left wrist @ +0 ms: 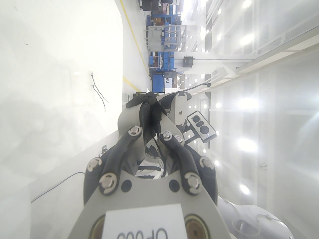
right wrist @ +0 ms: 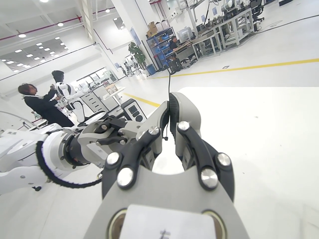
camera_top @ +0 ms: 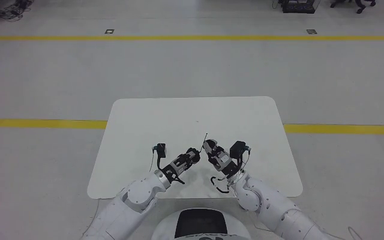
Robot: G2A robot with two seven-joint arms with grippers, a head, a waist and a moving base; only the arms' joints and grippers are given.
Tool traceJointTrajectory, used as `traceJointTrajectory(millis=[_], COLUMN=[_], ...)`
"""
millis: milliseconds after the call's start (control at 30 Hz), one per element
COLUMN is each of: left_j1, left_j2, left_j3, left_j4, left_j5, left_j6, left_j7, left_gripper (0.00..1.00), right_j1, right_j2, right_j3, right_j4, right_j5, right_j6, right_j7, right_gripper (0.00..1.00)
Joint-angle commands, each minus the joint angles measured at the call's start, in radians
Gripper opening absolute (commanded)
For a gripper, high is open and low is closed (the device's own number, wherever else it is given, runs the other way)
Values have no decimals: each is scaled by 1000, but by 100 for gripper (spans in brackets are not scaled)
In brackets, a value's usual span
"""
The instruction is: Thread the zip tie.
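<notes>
Top view shows the right gripper [camera_top: 209,146] and the left gripper [camera_top: 192,155] set close together in the lower middle of the frame. They sit over the near part of the table [camera_top: 240,111], tips angled toward one another.

The right gripper is clamped on the zip tie [camera_top: 206,138]. Its thin black strap stands out past the fingertips toward the upper part of the frame and appears clear of the table top. In the right wrist view the strap rises straight from between the closed pads in mid-frame, and a short end hangs below them (a grip partway along, judged to keep the free end stiff and easy to aim).

The left gripper is clenched as well. A dark piece sits at its tips in the centre of the left wrist view, and I cannot tell what it is.

Judgement: the grippers are posed tip to tip so that one end of the tie can be fed into the other. Threading does not look done yet.
</notes>
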Motion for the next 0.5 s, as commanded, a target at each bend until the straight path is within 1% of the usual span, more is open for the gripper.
traceJointTrajectory(millis=[0,467], left_j1=[0,0], left_j2=[0,0], left_j3=[0,0], left_j4=[0,0], left_j5=[0,0], left_j6=[0,0], left_j7=[0,0], left_gripper=[0,0], right_j1=[0,0], right_j2=[0,-5], right_j3=[0,-4], right_j4=[2,14], right_j5=[-1,11], right_j6=[0,0], right_j7=[3,31], right_gripper=[0,0])
